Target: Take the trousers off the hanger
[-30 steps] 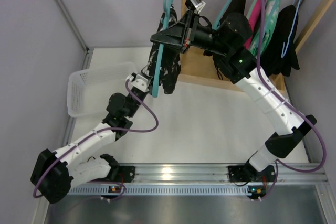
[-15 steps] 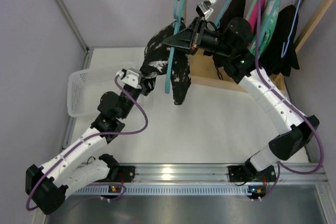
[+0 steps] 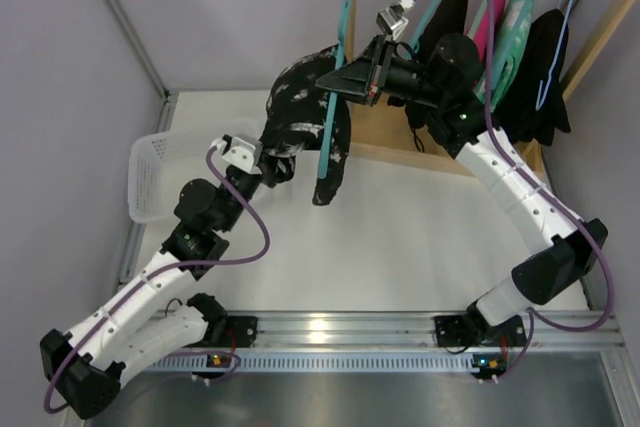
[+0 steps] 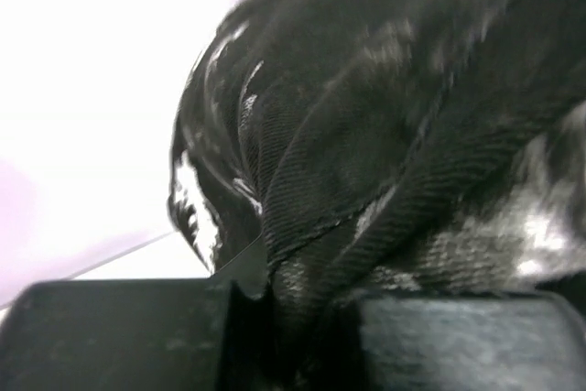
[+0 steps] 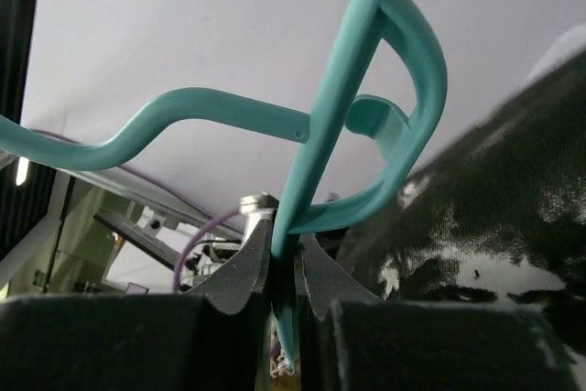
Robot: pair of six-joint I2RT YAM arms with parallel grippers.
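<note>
Surface: matte white tabletop (image 3: 420,237); white plastic lattice basket (image 3: 150,172) at its left edge.
Room: pale lilac walls (image 3: 220,17); wooden rack (image 3: 351,7) at back right, hung with black, pink and green garments (image 3: 520,37).
Task item: soft black white-marbled trousers (image 3: 300,107) draped over thin teal plastic hanger (image 3: 328,137), aloft above the tabletop.
Left gripper (image 4: 275,309): clamped on a trouser fold.
Right gripper (image 5: 282,267): pinched tight on a hanger bar.

Blurry, edge-cropped trousers (image 4: 385,153) close-up.
</note>
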